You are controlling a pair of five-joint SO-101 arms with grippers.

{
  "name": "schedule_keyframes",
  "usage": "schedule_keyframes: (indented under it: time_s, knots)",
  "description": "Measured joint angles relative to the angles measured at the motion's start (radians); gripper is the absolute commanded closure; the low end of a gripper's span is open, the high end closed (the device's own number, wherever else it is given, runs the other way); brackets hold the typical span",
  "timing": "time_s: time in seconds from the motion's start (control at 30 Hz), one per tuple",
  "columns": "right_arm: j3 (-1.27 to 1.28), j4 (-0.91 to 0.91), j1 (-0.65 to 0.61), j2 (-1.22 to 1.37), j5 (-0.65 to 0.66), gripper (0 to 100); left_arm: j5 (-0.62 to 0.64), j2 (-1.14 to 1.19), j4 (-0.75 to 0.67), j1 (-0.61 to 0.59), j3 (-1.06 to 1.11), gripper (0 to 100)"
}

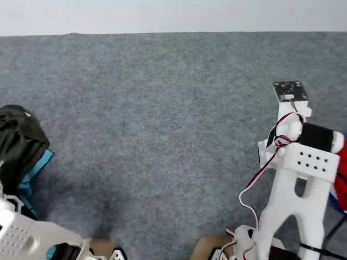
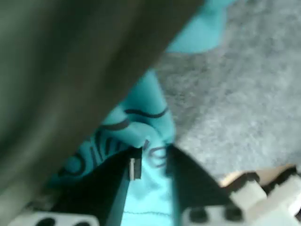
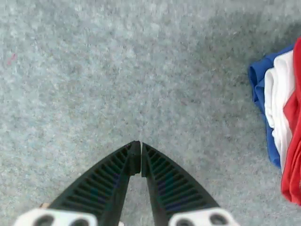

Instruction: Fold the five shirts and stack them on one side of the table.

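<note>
Grey felt tabletop (image 1: 162, 108): turquoise printed cloth shirt (image 2: 149, 99), heaped by the left arm, probably limp and light, best pinched at a hem, lies between the left gripper's (image 2: 153, 157) parted jaws; right gripper (image 3: 141, 160) clenched, empty.

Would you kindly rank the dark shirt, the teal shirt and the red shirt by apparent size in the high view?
1. dark shirt
2. teal shirt and red shirt: both thin slivers, mostly hidden or cut off, so unranked.
</note>
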Motion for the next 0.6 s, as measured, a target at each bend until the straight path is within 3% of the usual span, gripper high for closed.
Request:
schedule_keyframes:
  time_s: [0.3,0.6]
  knots:
    - [0.0,-0.127,-0.032,0.129,0.0,98.9,-0.035,-0.057,0.126,0.124,-0.04,100]
    - [-0.164,-0.132,-0.199,0.466,0.002,98.9,0.029,-0.477,0.153,0.308,-0.129,100]
